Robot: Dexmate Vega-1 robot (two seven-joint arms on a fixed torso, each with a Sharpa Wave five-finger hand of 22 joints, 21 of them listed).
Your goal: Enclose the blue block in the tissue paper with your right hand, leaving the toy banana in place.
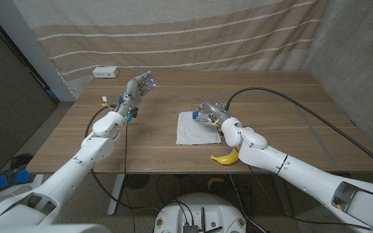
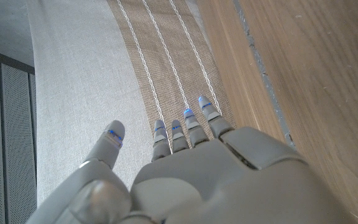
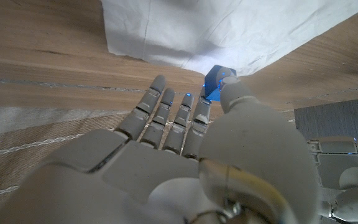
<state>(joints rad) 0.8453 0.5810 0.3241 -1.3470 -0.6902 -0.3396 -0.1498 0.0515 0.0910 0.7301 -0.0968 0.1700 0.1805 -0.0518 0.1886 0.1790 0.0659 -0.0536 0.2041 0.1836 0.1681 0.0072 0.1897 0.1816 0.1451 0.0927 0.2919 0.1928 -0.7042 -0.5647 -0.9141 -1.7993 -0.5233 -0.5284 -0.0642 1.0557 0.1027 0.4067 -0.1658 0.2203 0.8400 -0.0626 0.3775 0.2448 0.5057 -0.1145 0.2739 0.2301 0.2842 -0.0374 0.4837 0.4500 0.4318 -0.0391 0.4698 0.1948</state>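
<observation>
The right robot hand reaches over the tissue paper, pinching the blue block. The left robot hand is raised above the bench, open, fingers apart.

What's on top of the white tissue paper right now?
The right hand hovers over the white tissue paper, pinching the small blue block. Tissue beneath the hand is hidden. The yellow toy banana lies beside it on the wooden table.

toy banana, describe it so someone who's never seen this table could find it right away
On the wooden table, look at the near edge by the robot's right forearm, just in front of the white tissue paper. The toy banana lies there, partly hidden by the arm. It is the only yellow, curved thing; the blue block sits farther back at the right hand.
</observation>
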